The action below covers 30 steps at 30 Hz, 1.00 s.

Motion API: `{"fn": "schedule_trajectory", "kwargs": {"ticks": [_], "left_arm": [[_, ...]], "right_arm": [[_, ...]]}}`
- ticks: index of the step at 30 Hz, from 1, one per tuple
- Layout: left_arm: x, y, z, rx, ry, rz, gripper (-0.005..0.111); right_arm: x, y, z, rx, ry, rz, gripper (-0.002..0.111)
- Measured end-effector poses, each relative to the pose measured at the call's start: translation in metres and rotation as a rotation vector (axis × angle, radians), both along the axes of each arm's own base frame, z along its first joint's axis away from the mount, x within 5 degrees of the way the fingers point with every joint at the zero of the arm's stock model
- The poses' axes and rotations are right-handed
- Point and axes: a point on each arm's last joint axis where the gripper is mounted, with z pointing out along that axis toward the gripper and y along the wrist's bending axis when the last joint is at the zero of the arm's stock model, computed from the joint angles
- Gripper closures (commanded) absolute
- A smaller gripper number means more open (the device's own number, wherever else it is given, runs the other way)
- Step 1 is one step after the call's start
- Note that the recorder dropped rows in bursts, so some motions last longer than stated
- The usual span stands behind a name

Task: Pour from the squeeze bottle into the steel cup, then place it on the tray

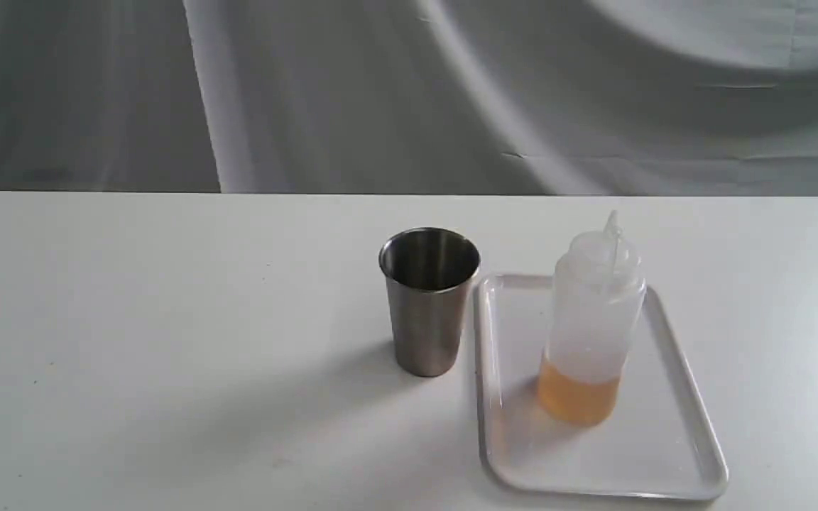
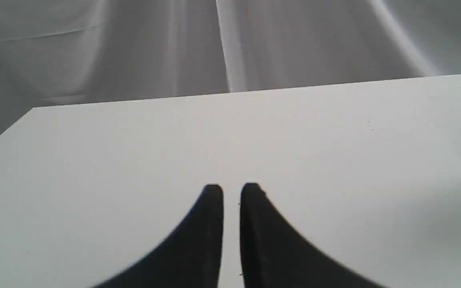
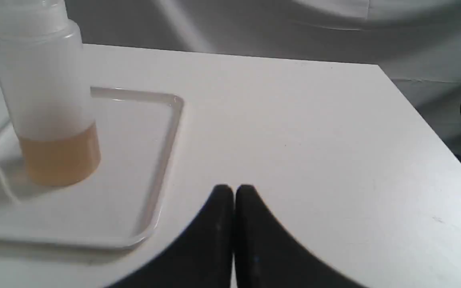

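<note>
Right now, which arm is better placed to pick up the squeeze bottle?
Right. Its wrist view shows the squeeze bottle standing on the tray near the right gripper, though its jaws are shut. The left gripper sees only table.

The scene is lit softly and evenly, and the white table (image 1: pixel 167 319) is rendered bright. A faint, diffuse shadow is cast from the steel cup (image 1: pixel 429 301) toward the lower left of the exterior view. Glints are seen along the rim of the tray (image 3: pixel 170 132). The left gripper (image 2: pixel 231 190) and the right gripper (image 3: pixel 234 190) are blurred at close range.
</note>
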Motion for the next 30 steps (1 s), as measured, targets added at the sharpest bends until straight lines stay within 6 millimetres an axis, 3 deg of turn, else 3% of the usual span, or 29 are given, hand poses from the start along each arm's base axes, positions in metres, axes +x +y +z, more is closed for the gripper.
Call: {"fn": "schedule_trajectory", "kwargs": {"ticks": [30], "left_arm": [[0.0000, 0.0000, 0.0000, 0.000, 0.000, 0.000, 0.098]], "right_arm": [[0.0000, 0.0003, -0.0004, 0.011, 0.002, 0.000, 0.108]]}}
